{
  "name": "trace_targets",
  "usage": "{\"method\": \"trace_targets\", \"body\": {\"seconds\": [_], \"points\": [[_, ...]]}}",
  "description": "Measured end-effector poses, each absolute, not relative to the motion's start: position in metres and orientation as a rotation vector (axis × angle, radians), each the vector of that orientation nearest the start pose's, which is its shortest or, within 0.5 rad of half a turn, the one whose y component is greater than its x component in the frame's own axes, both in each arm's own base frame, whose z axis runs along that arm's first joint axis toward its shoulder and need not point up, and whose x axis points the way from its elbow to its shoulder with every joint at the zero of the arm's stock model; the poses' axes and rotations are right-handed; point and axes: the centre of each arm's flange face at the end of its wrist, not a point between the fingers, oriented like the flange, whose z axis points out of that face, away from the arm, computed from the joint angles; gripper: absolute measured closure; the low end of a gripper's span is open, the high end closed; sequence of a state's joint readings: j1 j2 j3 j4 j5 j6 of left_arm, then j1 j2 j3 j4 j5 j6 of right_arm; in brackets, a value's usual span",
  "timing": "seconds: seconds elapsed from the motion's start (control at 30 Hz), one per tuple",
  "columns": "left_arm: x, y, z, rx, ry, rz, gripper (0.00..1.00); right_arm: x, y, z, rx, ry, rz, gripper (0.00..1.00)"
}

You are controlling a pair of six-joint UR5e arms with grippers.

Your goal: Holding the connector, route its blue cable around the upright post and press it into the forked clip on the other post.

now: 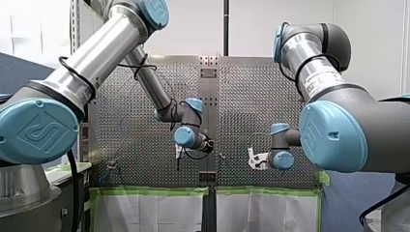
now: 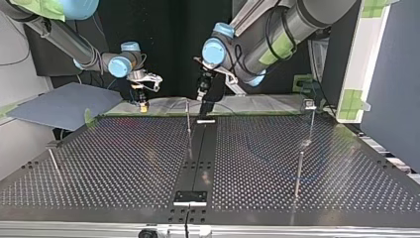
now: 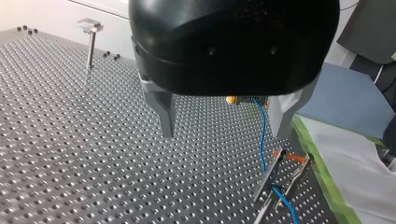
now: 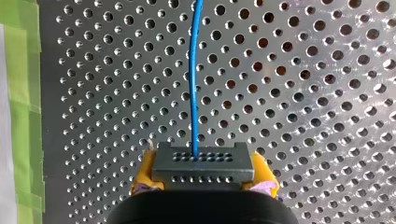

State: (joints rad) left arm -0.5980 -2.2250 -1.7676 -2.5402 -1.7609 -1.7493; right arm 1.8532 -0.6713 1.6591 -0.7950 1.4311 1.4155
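While the perforated surface fills the lower part of the top view, my left hand hangs over it with its metal fingers spread wide and nothing between them. At that view's upper left, my right hand clamps the dark connector between yellow pads, and the blue cable runs from the connector straight ahead of the hand over the holes
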Motion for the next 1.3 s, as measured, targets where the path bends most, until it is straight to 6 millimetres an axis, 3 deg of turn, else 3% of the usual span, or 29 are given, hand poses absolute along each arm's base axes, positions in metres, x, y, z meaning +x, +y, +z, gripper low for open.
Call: {"method": "trace_targets", "body": {"seconds": [0.67, 1.3], "points": [[0.37, -0.389, 0.127, 0.23, 1.794, -0.385, 0.0, 0.316, -0.561, -0.017, 1.717, -0.963, 1.313, 0.99], [0.317, -0.353, 0.153, 0.193, 1.801, -0.414, 0.0, 0.316, -0.561, -0.017, 1.723, -0.96, 1.318, 0.99]]}}
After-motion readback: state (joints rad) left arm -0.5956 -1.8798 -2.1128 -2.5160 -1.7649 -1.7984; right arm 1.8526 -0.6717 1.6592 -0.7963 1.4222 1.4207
